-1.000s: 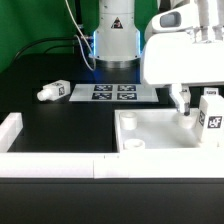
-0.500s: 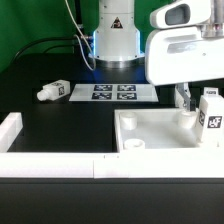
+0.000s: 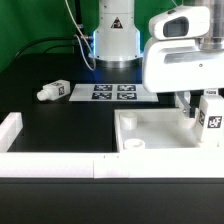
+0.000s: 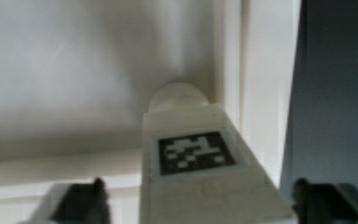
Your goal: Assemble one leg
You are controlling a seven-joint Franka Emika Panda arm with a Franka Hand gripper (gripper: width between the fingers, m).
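A white leg (image 3: 210, 113) with a black-and-white tag stands upright at the right near corner of the large white panel (image 3: 150, 130). My gripper (image 3: 198, 103) is lowered around it. In the wrist view the leg (image 4: 197, 150) lies between my two dark fingertips (image 4: 80, 200), with a gap on at least one side, so the jaws are open and straddle it. A second leg (image 3: 52, 91) lies on its side on the black table at the exterior view's left.
The marker board (image 3: 113, 92) lies flat at the back, in front of the arm's base. A white wall (image 3: 50, 165) borders the table's front and left sides. The panel's raised rim (image 4: 265, 80) runs beside the leg.
The hand has shifted slightly toward the exterior view's right above the panel corner. The upright leg and the lying leg have stayed in place.
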